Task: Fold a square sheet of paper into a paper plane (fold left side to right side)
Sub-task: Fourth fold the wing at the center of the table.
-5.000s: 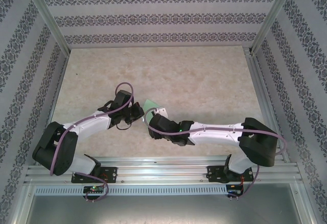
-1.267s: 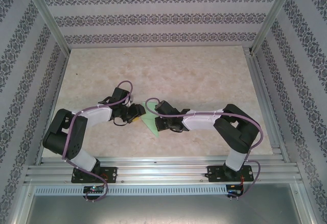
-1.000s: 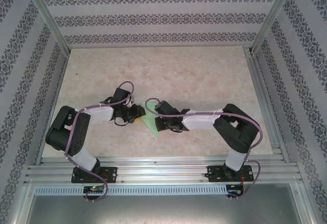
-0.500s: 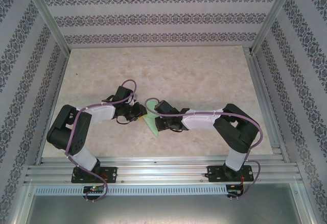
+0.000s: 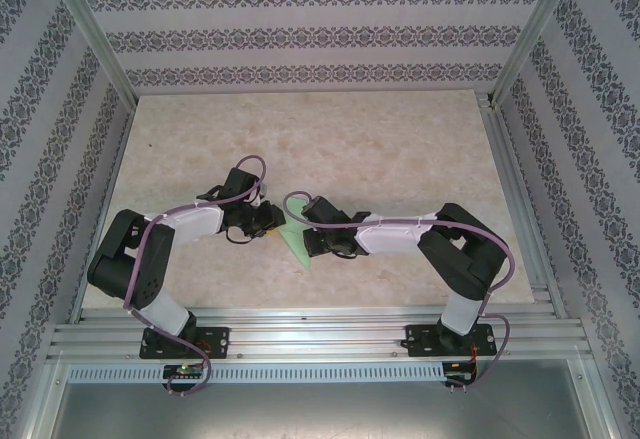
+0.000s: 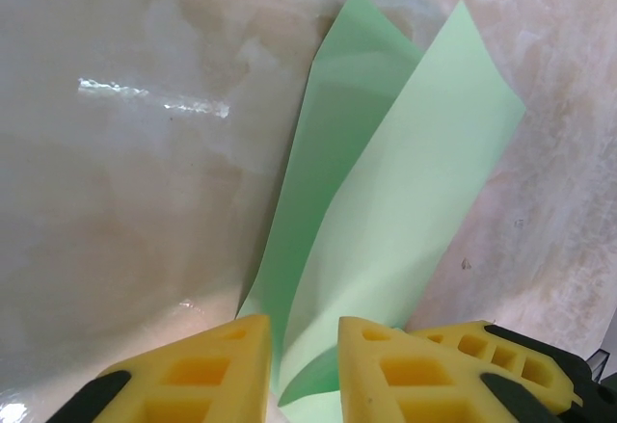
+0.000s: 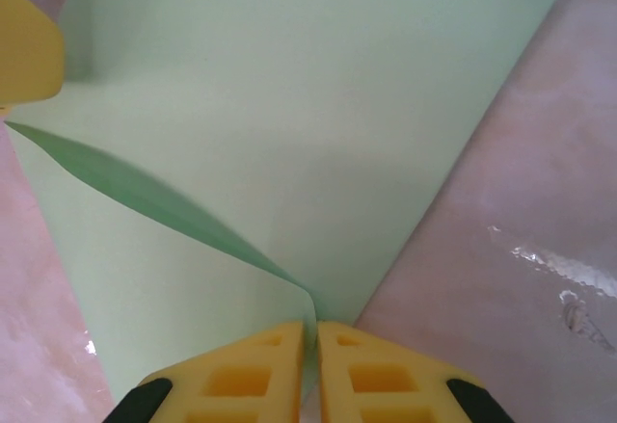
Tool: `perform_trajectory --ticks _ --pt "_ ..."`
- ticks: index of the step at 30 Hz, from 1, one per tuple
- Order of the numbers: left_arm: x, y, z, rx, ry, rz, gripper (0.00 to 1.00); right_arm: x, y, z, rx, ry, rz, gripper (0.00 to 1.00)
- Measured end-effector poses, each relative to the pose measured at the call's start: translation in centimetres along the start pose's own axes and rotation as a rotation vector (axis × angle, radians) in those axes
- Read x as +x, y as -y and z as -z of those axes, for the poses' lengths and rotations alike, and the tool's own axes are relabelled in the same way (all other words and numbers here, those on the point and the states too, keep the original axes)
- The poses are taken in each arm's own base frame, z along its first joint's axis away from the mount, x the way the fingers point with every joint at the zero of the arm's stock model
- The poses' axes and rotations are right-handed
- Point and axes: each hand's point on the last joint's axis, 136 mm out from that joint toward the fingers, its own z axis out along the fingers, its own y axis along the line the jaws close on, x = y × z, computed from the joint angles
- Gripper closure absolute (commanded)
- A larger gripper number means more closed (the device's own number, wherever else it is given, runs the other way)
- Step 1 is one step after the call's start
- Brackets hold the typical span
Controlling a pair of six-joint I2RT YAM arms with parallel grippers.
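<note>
Paper (image 6: 386, 221) mid-fold: right gripper (image 7: 315, 360) pinches its near tip tight; left gripper (image 6: 304, 370) straddles the raised flap, grip unclear. Next, likely, sweep that flap rightward and flatten.

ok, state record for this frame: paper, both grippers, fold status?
paper: mint green, partly folded, layers bowed and not pressed flat
left gripper: jaws slightly apart, the paper's near end between them
right gripper: shut on the paper's edge, where a curled crease runs in
position: both grippers meet at the paper, near the middle of the table
fold status: no flat crease yet
</note>
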Motion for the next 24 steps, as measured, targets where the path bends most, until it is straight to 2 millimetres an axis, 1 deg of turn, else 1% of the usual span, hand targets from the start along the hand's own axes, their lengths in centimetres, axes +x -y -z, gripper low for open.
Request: perform_trajectory --ticks 6,8,10,13,16,18,19,22,24 --pt "0.3 0.6 0.0 0.028 -0.017 0.005 0.93 0.0 0.1 0.1 0.003 -0.001 0.003 0.78" --pt "0.5 0.8 -0.1 0.035 -0.027 0.006 0.95 -0.2 0.2 0.6 0.013 0.005 0.011 0.74" --pt "0.7 0.9 -0.1 0.038 -0.033 0.009 0.96 -0.7 0.2 1.7 0.018 0.027 0.022 0.69" --pt "0.7 1.2 0.1 0.045 -0.031 0.014 0.96 -2.3 -0.2 4.3 0.018 0.096 0.026 0.65" --pt "0.6 1.5 0.4 0.052 -0.022 0.015 0.97 -3.3 -1.4 6.3 0.024 0.163 0.050 0.63" --pt "0.7 1.7 0.5 0.055 -0.019 0.017 0.97 -3.0 -2.8 6.7 0.026 0.180 0.080 0.61" --pt "0.7 1.8 0.6 0.056 -0.017 0.019 0.97 -2.4 -3.6 6.7 0.027 0.181 0.098 0.60" --pt "0.8 1.9 0.6 0.057 -0.018 0.026 0.97 -0.6 -5.1 5.7 0.040 0.159 0.139 0.60" --pt "0.8 1.9 0.6 0.056 -0.022 0.029 0.97 0.3 -5.4 4.6 0.064 0.141 0.153 0.60"
